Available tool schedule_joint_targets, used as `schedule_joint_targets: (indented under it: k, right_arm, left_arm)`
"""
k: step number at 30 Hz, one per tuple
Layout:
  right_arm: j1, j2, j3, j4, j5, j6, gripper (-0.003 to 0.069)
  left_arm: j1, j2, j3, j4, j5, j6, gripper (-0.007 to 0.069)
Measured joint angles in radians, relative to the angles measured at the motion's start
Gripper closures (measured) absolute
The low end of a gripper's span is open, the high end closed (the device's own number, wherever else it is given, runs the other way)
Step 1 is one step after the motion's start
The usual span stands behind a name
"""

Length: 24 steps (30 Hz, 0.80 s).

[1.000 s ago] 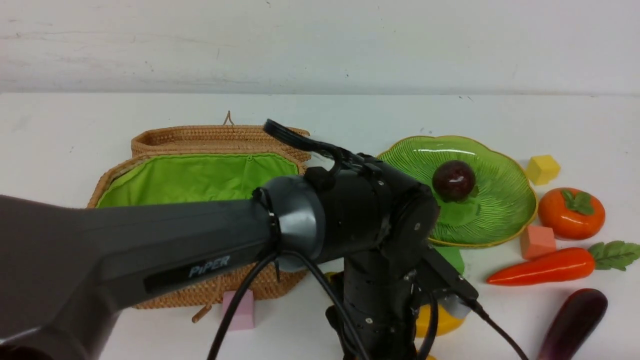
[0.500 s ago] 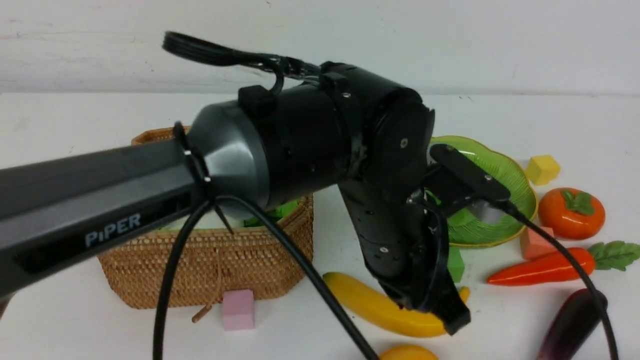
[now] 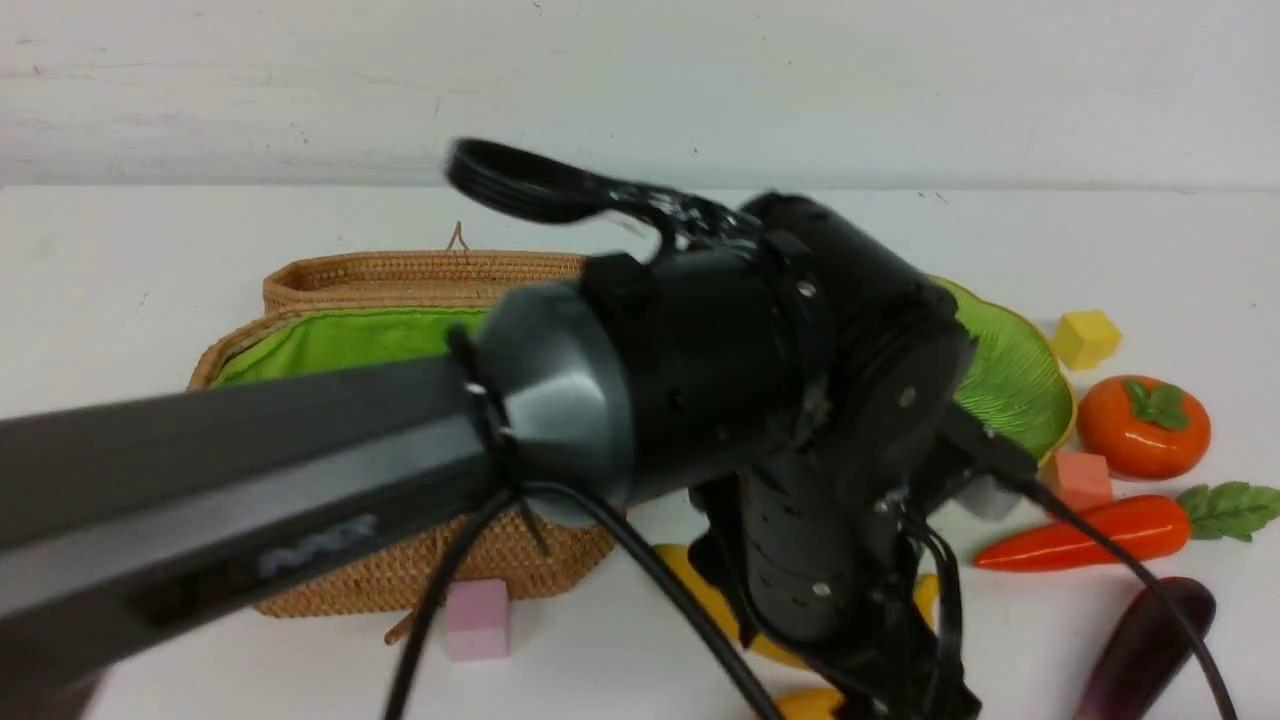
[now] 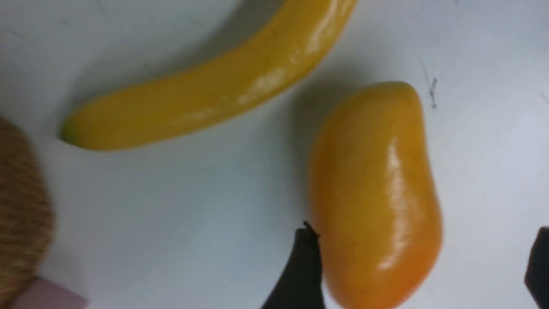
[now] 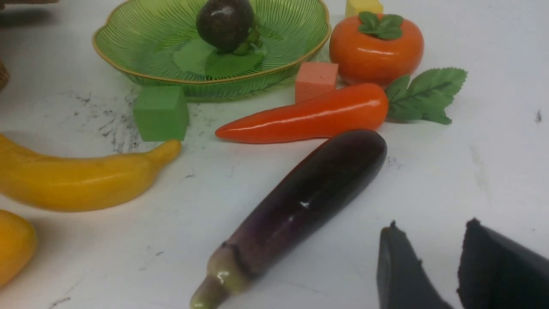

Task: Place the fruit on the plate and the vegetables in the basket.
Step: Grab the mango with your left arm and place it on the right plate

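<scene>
My left gripper [image 4: 420, 266] is open and points down at the table. The orange mango [image 4: 377, 193] lies between its jaws, close against one finger [image 4: 300, 274]. The yellow banana [image 4: 206, 94] lies beside the mango. In the front view the left gripper [image 3: 905, 690] is low at the near edge, over the mango [image 3: 810, 705]. My right gripper [image 5: 433, 225] is open and empty, just past the purple eggplant [image 5: 300, 201]. The green plate [image 5: 141, 56] holds the dark purple ball [image 5: 224, 21]. The persimmon [image 5: 375, 47] and carrot [image 5: 309, 118] lie beside the plate. The basket [image 3: 400, 330] stands open. No radish shows.
Foam cubes lie about: green [image 5: 161, 112] and salmon [image 5: 316, 79] by the plate, yellow [image 3: 1085, 338] behind the persimmon, pink [image 3: 478, 620] in front of the basket. My left arm [image 3: 300, 490] hides much of the front view, including part of the plate.
My left arm rose over the basket and plate, then came down toward the near edge; its gripper moved from the banana's end to the mango. The objects have not moved.
</scene>
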Motion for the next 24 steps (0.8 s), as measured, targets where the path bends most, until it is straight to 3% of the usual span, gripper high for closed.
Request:
schedule_joint_targets:
  k: [8,14,18,21,24]
  right_arm:
    - [0.000,0.000,0.000,0.000,0.000,0.000,0.0421]
    - [0.000,0.000,0.000,0.000,0.000,0.000,0.0421]
    - [0.000,0.000,0.000,0.000,0.000,0.000,0.0421]
    - [0.000,0.000,0.000,0.000,0.000,0.000,0.0421]
    - [0.000,0.000,0.000,0.000,0.000,0.000,0.0421]
  left_arm:
    - [0.000,0.179,-0.001,-0.064,0.017,-0.040,-0.0038]
    - [0.000,0.235,-0.005,-0.079,0.034,0.006,0.0056]
    - [0.000,0.203,-0.013,-0.082,0.052,0.059,0.0057]
    - [0.000,0.166,-0.047,-0.052,0.062,0.074,0.0057]
    - [0.002,0.107,-0.119,0.056,0.041,0.075,0.0057]
